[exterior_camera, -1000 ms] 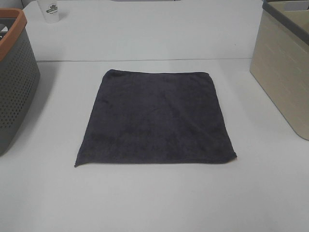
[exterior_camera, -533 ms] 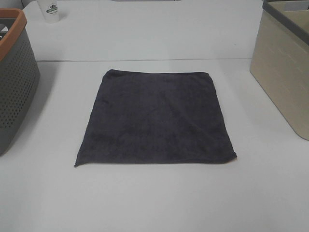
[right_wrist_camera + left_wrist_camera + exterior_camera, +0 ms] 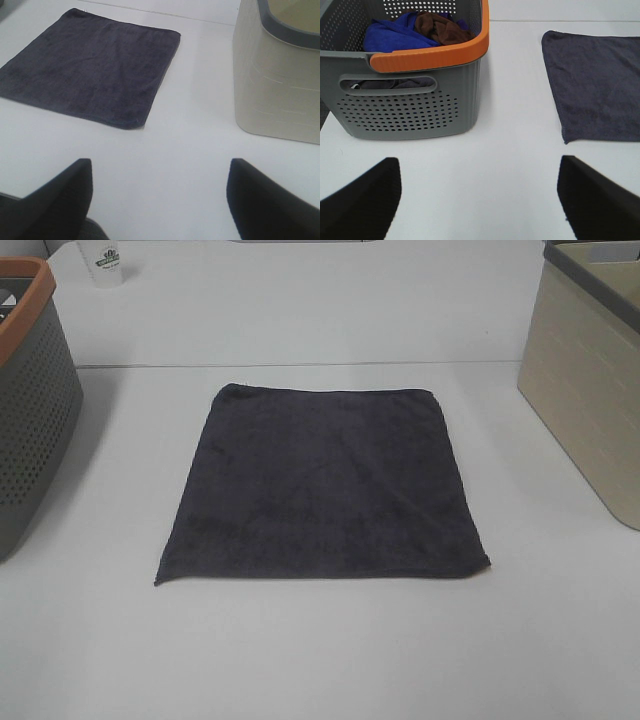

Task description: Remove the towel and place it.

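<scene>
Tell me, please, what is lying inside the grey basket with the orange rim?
The grey basket holds a blue cloth and a brown cloth; grey fabric shows through its handle slot. Anything beneath them is covered.

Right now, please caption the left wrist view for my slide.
Open left pincer faces orange-rimmed basket of cloths and flat dark towel.

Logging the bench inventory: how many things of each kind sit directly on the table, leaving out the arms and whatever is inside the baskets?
Baskets: 2, the grey basket and the beige basket
Towels: 1, the towel
Cups: 1, the white cup
Total: 4
</scene>
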### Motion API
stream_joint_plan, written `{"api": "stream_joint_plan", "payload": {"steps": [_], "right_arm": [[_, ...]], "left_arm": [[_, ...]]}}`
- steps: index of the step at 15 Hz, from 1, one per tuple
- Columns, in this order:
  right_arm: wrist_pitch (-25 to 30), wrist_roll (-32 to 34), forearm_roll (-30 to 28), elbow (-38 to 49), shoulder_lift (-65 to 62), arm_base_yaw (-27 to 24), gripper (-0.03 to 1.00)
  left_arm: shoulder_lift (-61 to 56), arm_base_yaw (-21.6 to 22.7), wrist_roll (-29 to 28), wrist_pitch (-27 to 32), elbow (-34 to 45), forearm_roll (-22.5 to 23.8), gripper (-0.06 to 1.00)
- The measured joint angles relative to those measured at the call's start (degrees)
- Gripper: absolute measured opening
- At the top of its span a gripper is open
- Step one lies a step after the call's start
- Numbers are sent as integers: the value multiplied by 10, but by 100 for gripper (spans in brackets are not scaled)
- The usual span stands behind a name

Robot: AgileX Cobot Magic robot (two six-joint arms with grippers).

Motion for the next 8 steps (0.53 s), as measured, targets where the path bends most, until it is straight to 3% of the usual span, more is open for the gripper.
{"api": "stream_joint_plan", "payload": {"steps": [8], "right_arm": [[0, 0, 0, 0, 0, 0, 74]], "left_arm": [[0, 0, 0, 0, 0, 0, 79]]}}
